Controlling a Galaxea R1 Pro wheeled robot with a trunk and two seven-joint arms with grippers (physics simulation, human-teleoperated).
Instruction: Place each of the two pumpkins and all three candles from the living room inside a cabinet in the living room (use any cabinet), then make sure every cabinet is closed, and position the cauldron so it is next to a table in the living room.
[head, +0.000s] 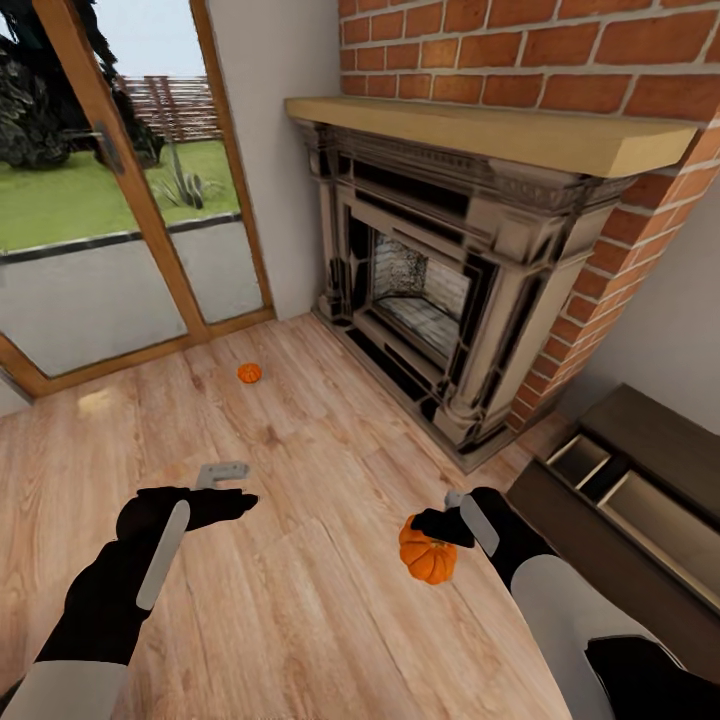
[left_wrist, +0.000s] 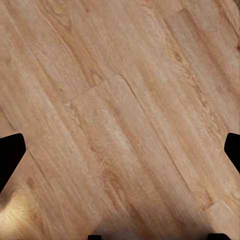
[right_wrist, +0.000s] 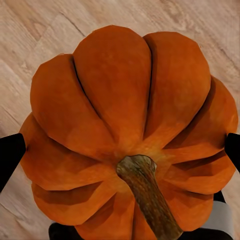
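Observation:
My right gripper (head: 432, 533) is shut on a bright-orange ribbed pumpkin (head: 428, 556), held above the wood floor. In the right wrist view that pumpkin (right_wrist: 115, 90) sits between the black fingertips (right_wrist: 10, 155), its dark stem facing the camera. A second small pumpkin (head: 249, 373) lies on the floor near the glass door, well ahead of my left gripper (head: 235, 487). The left gripper (left_wrist: 120, 150) is open over bare planks with nothing between its fingers. The dark-brown cabinet (head: 660, 440) stands at the right, its fronts pulled open on a pale interior (head: 650, 525). No candles are in view.
A large stone fireplace (head: 430, 290) with a wooden mantel fills the brick wall ahead. A wood-framed glass door (head: 120, 250) closes the left side. Wood floor (head: 300, 600) stretches between my arms and the cabinet's front edge.

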